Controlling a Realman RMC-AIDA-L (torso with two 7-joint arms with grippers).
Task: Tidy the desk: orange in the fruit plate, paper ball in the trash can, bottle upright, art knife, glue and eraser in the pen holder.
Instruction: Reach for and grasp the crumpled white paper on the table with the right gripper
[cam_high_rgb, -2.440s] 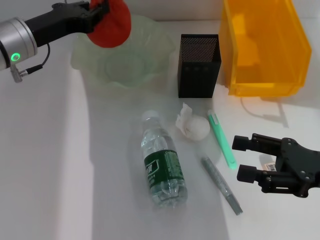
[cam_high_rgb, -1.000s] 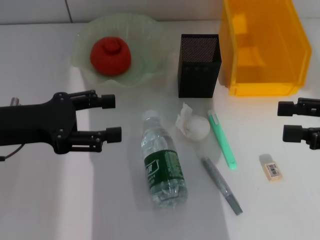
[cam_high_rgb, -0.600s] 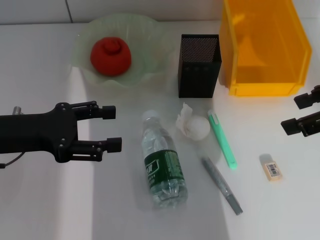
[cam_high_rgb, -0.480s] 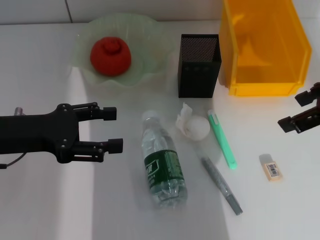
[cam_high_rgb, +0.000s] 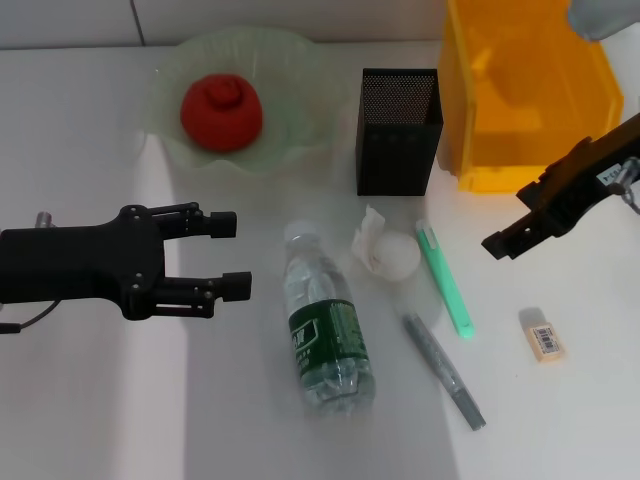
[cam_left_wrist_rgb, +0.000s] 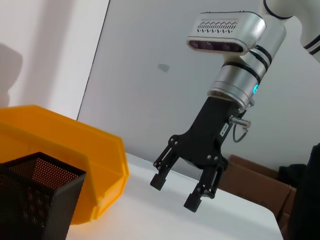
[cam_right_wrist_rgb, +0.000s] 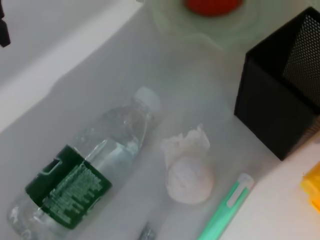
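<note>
The red-orange orange (cam_high_rgb: 221, 112) lies in the pale green fruit plate (cam_high_rgb: 300, 62). Lying on its side mid-table is the clear bottle (cam_high_rgb: 328, 325) with a green label. Right of its cap is the white paper ball (cam_high_rgb: 388, 252). Further right lie the green art knife (cam_high_rgb: 445, 278), the grey glue stick (cam_high_rgb: 444, 370) and the beige eraser (cam_high_rgb: 543, 338). The black mesh pen holder (cam_high_rgb: 398, 145) stands beside the yellow-orange trash can (cam_high_rgb: 530, 100). My left gripper (cam_high_rgb: 230, 254) is open left of the bottle. My right gripper (cam_high_rgb: 512, 222), also open (cam_left_wrist_rgb: 175, 192), hangs tilted above the table right of the art knife.
The right wrist view looks down on the bottle (cam_right_wrist_rgb: 75, 185), the paper ball (cam_right_wrist_rgb: 189, 177), the art knife (cam_right_wrist_rgb: 227, 210) and the pen holder (cam_right_wrist_rgb: 280, 100). In the left wrist view a brown cardboard box (cam_left_wrist_rgb: 255, 182) stands beyond the table's far edge.
My right gripper has swung in from the right edge toward the art knife and tilted. The left gripper, which let go of the orange over the plate earlier, has moved a good way toward the bottle.
</note>
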